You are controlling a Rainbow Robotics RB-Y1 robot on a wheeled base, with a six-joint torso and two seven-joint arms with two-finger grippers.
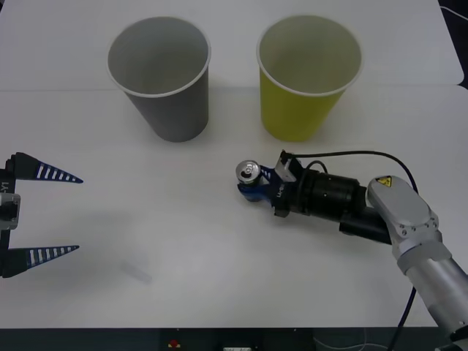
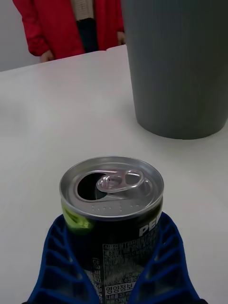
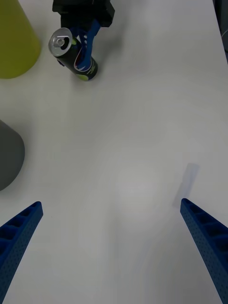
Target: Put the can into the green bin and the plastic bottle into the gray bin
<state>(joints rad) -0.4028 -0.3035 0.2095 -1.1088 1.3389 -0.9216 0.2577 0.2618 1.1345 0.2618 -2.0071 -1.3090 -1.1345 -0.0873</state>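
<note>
Front view gives you the right gripper [image 1: 254, 187] lying low over the table [image 1: 219, 292], its blue ribbed fingers clamped on the can [image 1: 248, 174], which sits just in front of the green bin [image 1: 307, 80] and a little toward the gray bin [image 1: 162, 77]. You cannot tell from here whether the can's base touches the table; the fingers hide its lower body.

Your right wrist view shows the can [image 2: 113, 209] close up: silver top, pull tab, opening already punched, dark body with a greenish patch and small print that is too fine to read. The blue fingers [image 2: 61, 266] hug both sides and are cut off by the frame edge. The gray bin's wall [image 2: 178, 66] rises beyond, its rim out of frame.

Your left gripper [image 1: 44, 214] waits at the table's left edge, fingers wide apart, holding nothing. Its wrist view catches the can [image 3: 73, 52] leaning slightly in the other gripper's fingers, and slivers of the green [image 3: 16, 42] and gray [image 3: 9, 156] bins.

A faint clear oblong [image 1: 136, 271] lies on the table near the left gripper (possibly plastic, too pale to identify). Both bins are tapered paper cups with white rolled rims and pale insides.
</note>
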